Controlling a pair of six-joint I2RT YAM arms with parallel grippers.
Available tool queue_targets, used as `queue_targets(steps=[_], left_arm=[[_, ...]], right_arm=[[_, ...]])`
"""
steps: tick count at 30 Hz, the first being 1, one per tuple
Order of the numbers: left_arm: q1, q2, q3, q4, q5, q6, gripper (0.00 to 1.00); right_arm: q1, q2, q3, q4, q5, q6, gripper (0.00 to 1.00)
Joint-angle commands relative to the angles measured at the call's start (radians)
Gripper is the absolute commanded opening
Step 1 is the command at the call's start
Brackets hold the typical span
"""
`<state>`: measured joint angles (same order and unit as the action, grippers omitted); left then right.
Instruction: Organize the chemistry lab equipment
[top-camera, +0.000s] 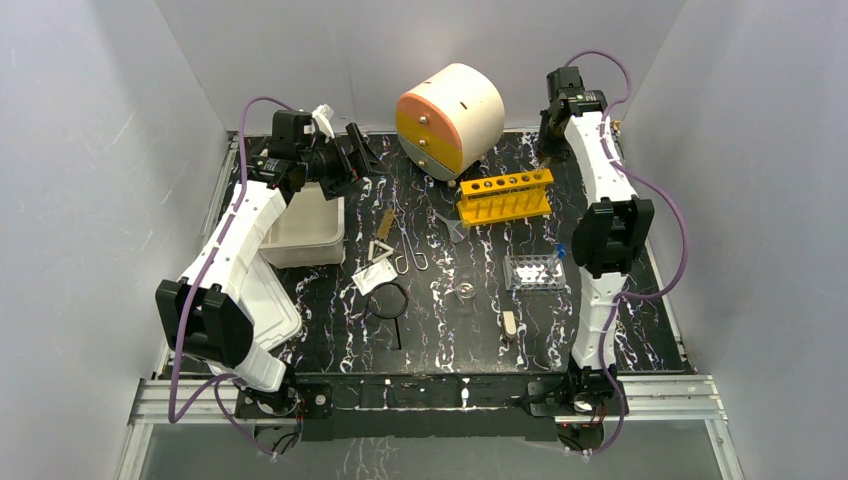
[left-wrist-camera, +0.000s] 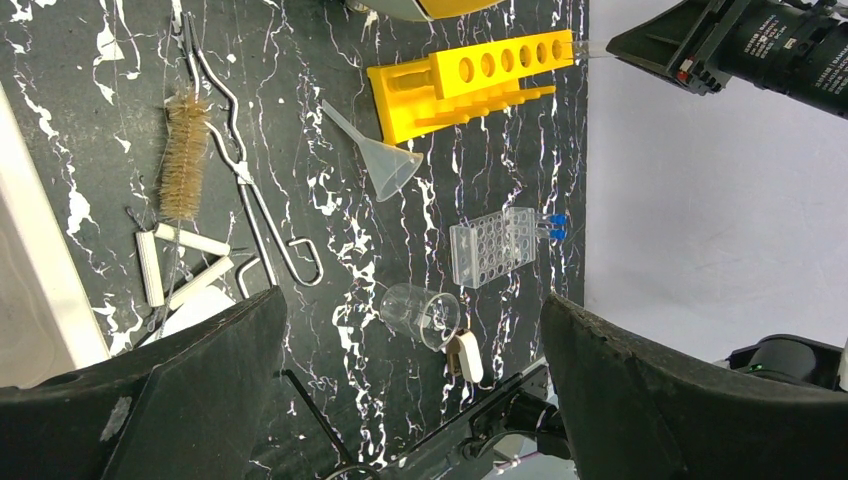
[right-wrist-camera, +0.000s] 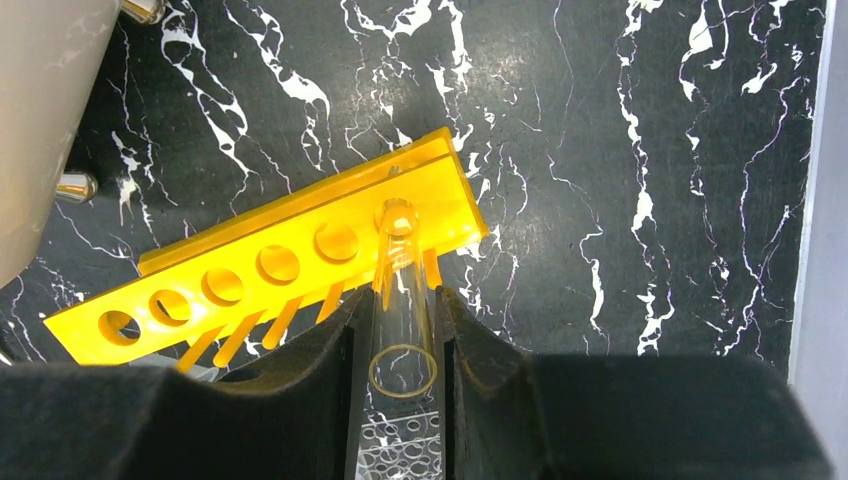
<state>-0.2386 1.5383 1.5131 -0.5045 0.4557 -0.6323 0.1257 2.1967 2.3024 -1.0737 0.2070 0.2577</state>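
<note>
My right gripper (right-wrist-camera: 400, 312) is opening to release a clear test tube (right-wrist-camera: 402, 375) whose lower end sits in the end hole of the yellow rack (right-wrist-camera: 290, 265). My left gripper (left-wrist-camera: 410, 400) hangs open high over the back left, holding nothing. On the mat lie a clear beaker (top-camera: 466, 291) standing upright, a clear funnel (top-camera: 452, 228), thin metal tongs (top-camera: 408, 240), a brown brush (left-wrist-camera: 184, 165), a metal triangle (top-camera: 380, 250) on a white pad (top-camera: 372, 277), and a black ring with a handle (top-camera: 388, 300).
The cream-and-orange drawer unit (top-camera: 450, 118) stands at the back centre, just behind the yellow rack. A white tub (top-camera: 310, 230) sits at the left under my left arm. A clear tube rack (top-camera: 533, 270) and a small wooden clip (top-camera: 509, 324) lie right of centre.
</note>
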Motion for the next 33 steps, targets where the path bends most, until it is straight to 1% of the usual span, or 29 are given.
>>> queue_targets(steps=[1, 4, 11, 12, 14, 17, 19, 23, 26, 28, 30, 33], left_arm=[[0.004, -0.026, 0.001, -0.02, 0.007, 0.002, 0.98], [0.005, -0.024, 0.005, -0.02, 0.005, 0.0, 0.98], [0.005, -0.02, 0.011, -0.023, 0.0, -0.001, 0.98], [0.004, -0.02, 0.012, -0.024, 0.001, -0.001, 0.98], [0.004, -0.018, 0.016, -0.025, 0.0, 0.0, 0.98], [0.004, -0.014, 0.028, -0.031, -0.007, 0.006, 0.98], [0.004, -0.011, 0.037, -0.036, -0.012, 0.014, 0.98], [0.005, -0.013, 0.055, -0.052, -0.03, 0.04, 0.98], [0.004, -0.017, 0.066, -0.062, -0.047, 0.06, 0.98], [0.004, -0.022, 0.069, -0.071, -0.063, 0.076, 0.98], [0.004, -0.029, 0.07, -0.078, -0.082, 0.092, 0.98], [0.004, -0.039, 0.064, -0.091, -0.105, 0.108, 0.98]], right_arm=[[-0.001, -0.002, 0.067, -0.025, 0.008, -0.009, 0.38], [0.0, 0.016, 0.079, -0.025, 0.001, -0.009, 0.41], [-0.001, 0.05, 0.103, -0.028, -0.01, -0.006, 0.41], [0.0, 0.053, 0.109, -0.028, -0.015, -0.006, 0.43], [0.0, 0.052, 0.123, -0.027, -0.029, -0.004, 0.47], [0.0, 0.029, 0.15, -0.014, -0.052, 0.003, 0.6], [-0.001, 0.002, 0.154, 0.007, -0.06, 0.012, 0.67], [0.0, -0.071, 0.138, 0.056, -0.078, 0.023, 0.71], [0.0, -0.137, 0.102, 0.097, -0.124, 0.009, 0.72], [0.0, -0.191, 0.051, 0.137, -0.183, -0.007, 0.72], [0.009, -0.254, -0.025, 0.188, -0.233, -0.019, 0.71], [0.057, -0.367, -0.164, 0.284, -0.237, -0.044, 0.71]])
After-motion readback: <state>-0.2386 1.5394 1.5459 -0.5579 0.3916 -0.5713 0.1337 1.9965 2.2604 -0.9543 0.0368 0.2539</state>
